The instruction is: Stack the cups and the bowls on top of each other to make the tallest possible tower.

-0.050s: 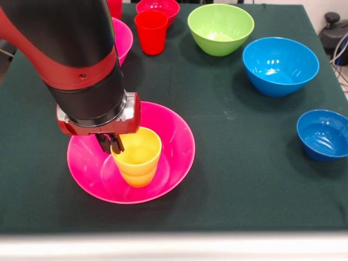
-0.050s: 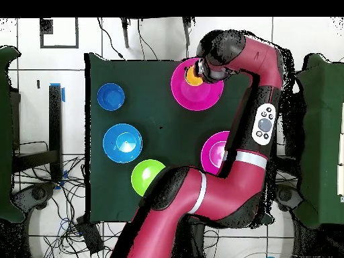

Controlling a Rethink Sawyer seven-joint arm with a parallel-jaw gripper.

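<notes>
A robotics lab, judging by the red-and-black arm (image 2: 201,195) mounted at a dark green cloth-covered table (image 1: 234,179), loose cables (image 2: 67,222) trailing over the pale tiled floor (image 2: 74,40) to the table's left and near side.

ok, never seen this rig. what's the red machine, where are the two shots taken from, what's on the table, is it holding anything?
The red and black machine is a single robot arm with a gripper at its tip. One picture is taken from across the table, facing the robot; the other looks straight down from above and is turned half round against the first.

On the dark green table are plastic dishes: a wide pink bowl with a yellow cup standing upright in it, a second pink bowl mostly behind the arm, a red cup, a small red bowl, a green bowl, a light blue bowl and a small dark blue bowl.

The gripper's dark fingers sit at the yellow cup's rim and appear to pinch it.
</notes>
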